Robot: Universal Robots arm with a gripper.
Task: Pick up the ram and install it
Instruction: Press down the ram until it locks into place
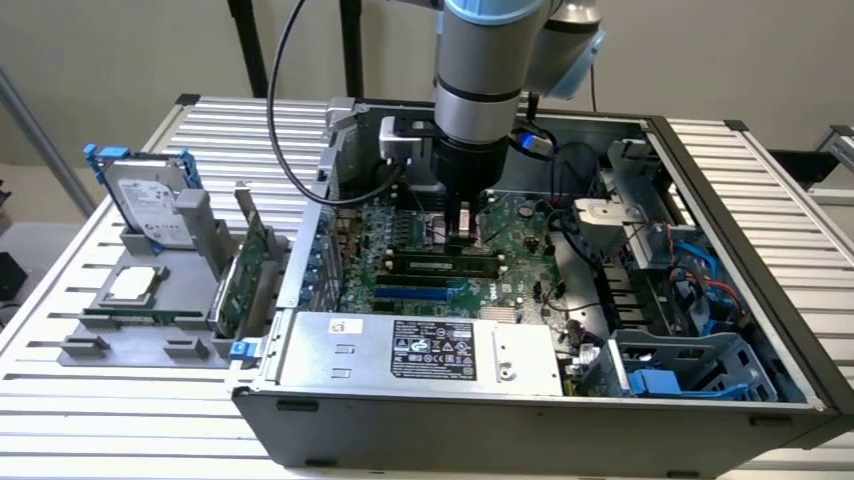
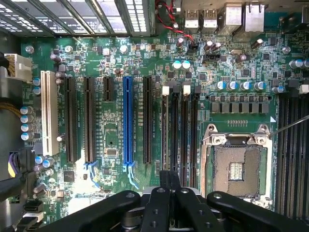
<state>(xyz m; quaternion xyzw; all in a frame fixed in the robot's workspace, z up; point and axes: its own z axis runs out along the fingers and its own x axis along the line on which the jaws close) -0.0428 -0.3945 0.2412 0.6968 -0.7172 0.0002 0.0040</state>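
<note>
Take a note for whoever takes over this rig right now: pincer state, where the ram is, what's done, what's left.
The pincer is shut with nothing visible between its tips, low over the memory slots beside the CPU socket.
The ram is probably the long dark stick with a pale label lying along those slots in the exterior view, though this is not certain.
Done: it seems to be out of the grip and at the slots.
Left: confirm seating, which cannot be judged here.
</note>
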